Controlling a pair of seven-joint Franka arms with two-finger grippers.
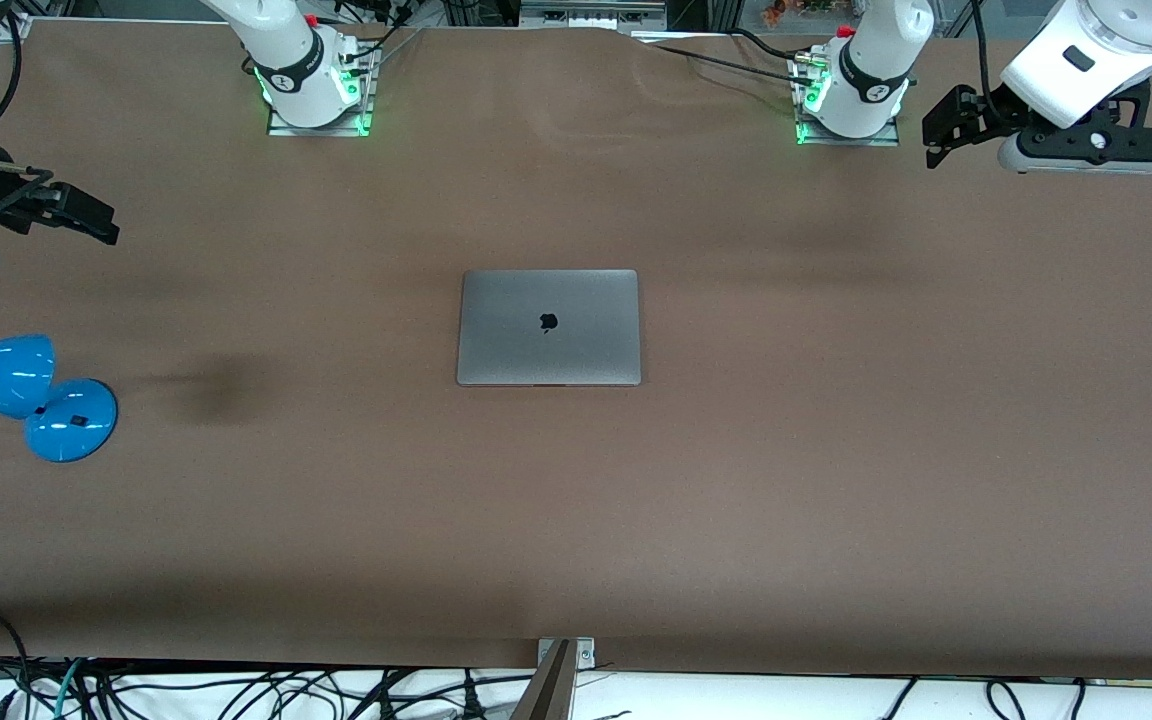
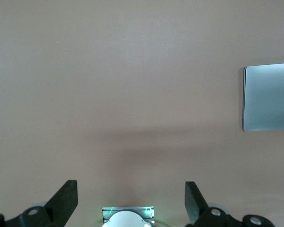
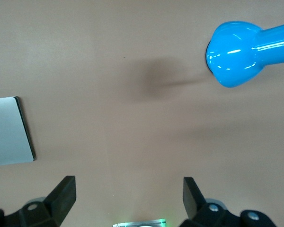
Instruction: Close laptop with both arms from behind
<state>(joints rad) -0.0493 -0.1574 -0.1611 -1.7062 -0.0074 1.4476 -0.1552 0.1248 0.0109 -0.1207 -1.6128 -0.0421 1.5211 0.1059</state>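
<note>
Both arms look finished with the job, since the laptop [image 1: 548,327] lies flat and shut, lid logo up, mid-table [image 1: 836,480], while the left hand [image 2: 131,201] and right hand [image 3: 129,196] hang spread and empty over the table's two ends, well apart from it.

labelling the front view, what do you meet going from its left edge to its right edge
right gripper up over the table's end → blue desk lamp → closed laptop → left gripper, both arms waiting, fingers open.
</note>
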